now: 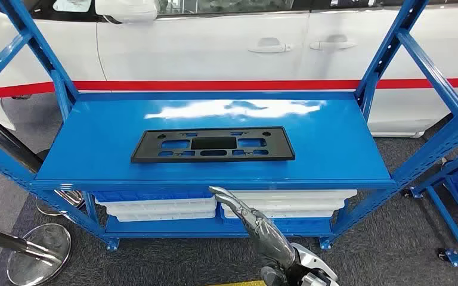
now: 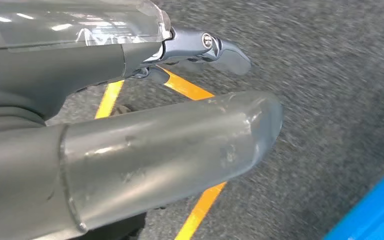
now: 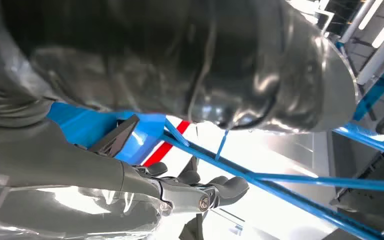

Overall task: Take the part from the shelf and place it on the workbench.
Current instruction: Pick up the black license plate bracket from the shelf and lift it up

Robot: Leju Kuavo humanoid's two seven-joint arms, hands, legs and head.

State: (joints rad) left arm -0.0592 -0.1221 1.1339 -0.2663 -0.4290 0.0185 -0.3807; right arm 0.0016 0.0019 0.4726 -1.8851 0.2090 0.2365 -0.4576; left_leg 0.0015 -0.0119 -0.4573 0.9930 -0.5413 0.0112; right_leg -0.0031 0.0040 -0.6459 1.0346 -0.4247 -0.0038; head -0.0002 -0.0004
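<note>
A flat black plastic part (image 1: 213,145) with holes cut in it lies in the middle of the blue shelf (image 1: 346,149). The right hand (image 1: 251,221) reaches up just below the shelf's front edge, its fingers (image 3: 230,187) stretched out, holding nothing. The left hand (image 2: 130,125) hangs over grey carpet (image 2: 320,75) with yellow lines (image 2: 200,210), fingers apart, holding nothing. A white car (image 1: 214,47) is parked behind the shelf.

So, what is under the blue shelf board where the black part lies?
Under the shelf board with the black part, blue bins and white trays sit on a lower level. The board covers their contents. The right hand reaches up in front.
</note>
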